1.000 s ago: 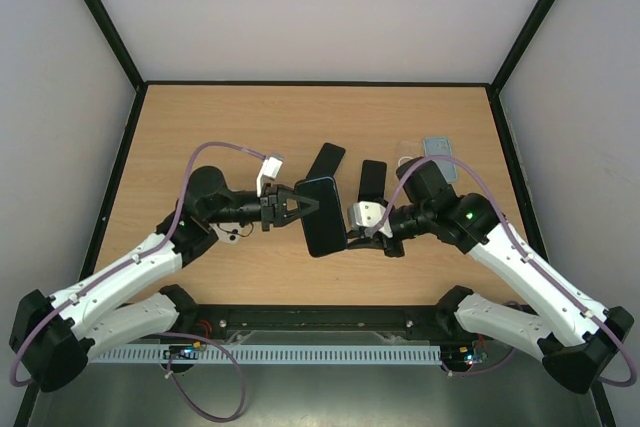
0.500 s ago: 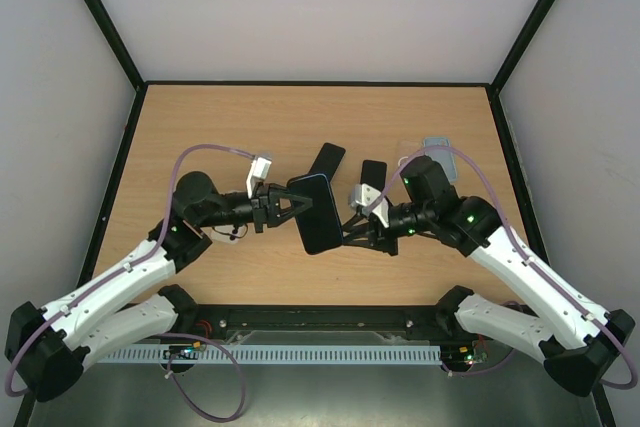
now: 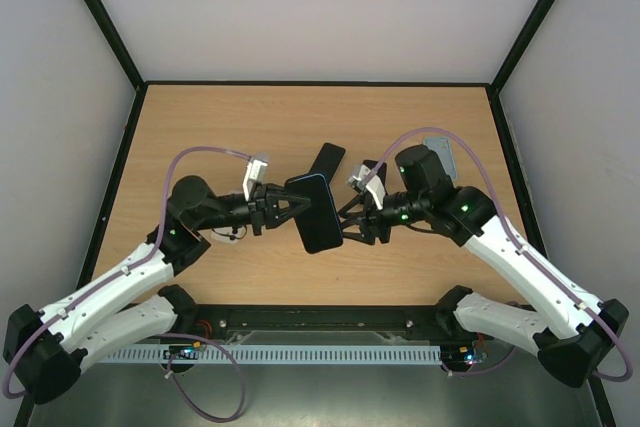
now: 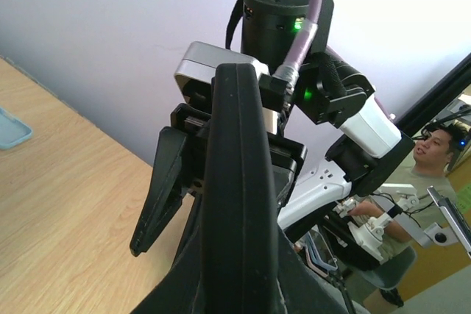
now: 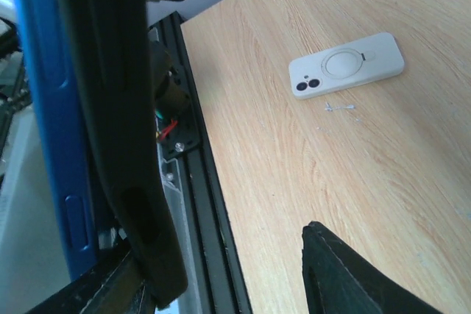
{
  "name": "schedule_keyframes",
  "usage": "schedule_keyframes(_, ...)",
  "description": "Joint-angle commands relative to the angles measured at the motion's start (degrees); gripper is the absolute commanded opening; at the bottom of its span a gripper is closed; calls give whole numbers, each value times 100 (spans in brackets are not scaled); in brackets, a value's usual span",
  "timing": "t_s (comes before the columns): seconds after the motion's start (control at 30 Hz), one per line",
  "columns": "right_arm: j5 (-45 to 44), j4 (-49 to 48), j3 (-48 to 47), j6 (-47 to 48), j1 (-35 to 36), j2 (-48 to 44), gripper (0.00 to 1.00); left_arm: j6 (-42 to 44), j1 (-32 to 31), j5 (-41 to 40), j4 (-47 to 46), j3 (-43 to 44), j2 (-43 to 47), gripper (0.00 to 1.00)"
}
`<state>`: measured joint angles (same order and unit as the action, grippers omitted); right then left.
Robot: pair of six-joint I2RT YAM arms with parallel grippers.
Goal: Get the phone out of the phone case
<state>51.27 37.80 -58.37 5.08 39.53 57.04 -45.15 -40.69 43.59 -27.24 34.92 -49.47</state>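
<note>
Between the two grippers, off the worktop (image 3: 230,127), the phone case (image 3: 318,215) is clamped tight at one edge by the left gripper (image 3: 283,209). The right gripper (image 3: 350,219), jaws parted, straddles the opposite edge, where the blue phone (image 5: 44,108) shows beside the black rim. Separation looks begun. I judge the right must next close on the phone alone and pull. Beyond the grippers lie a dark slab (image 3: 326,161) and a second dark slab (image 3: 372,175). Farther right sits one pale case (image 3: 440,152).

Bright, even light; nearby phone case (image 5: 110,108) blurred.
</note>
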Motion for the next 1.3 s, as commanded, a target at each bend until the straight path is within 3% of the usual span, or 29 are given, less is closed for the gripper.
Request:
schedule_keyframes(0.0, 191, -1528, -528, -691, -24, 142, 52, -75, -432, 378, -96, -123, -46, 2)
schedule_keyframes(0.13, 632, -1706, -485, -1053, -30, 143, 67, 60, -438, 5, 157, -131, -154, 2)
schedule_keyframes(0.27, 988, -2143, -161, -1451, -33, 58, 67, 90, -424, -756, 318, -136, -354, 2)
schedule_keyframes(0.47, 1551, -3295, 607, -2431, -86, 20, 44, 32, -284, -1525, 303, -126, -844, 2)
schedule_keyframes(0.53, 1749, -3736, 904, -2781, -145, 139, 32, 5, -179, -1817, 453, -34, -928, 2)
schedule_keyframes(0.73, 1690, -4119, 1347, -3028, -244, 229, 6, 176, -15, -2764, 1160, 138, -739, 4)
schedule_keyframes(0.87, 990, -3418, 1142, -2932, -334, 104, 2, 518, 51, -3359, 1902, 483, -531, 21)
schedule_keyframes(1.03, -136, -2518, 1164, -2853, -398, 46, 2, 1038, 50, -4269, 2886, 1000, -264, 58)
schedule_keyframes(1.13, -472, -2137, 1323, -3040, -514, -39, 2, 1146, 32, -4746, 3219, 1043, -102, 65)
schedule_keyframes(1.27, -860, -1466, 1302, -3200, -633, -34, 2, 1274, -501, -5499, 3227, 772, 67, 65)
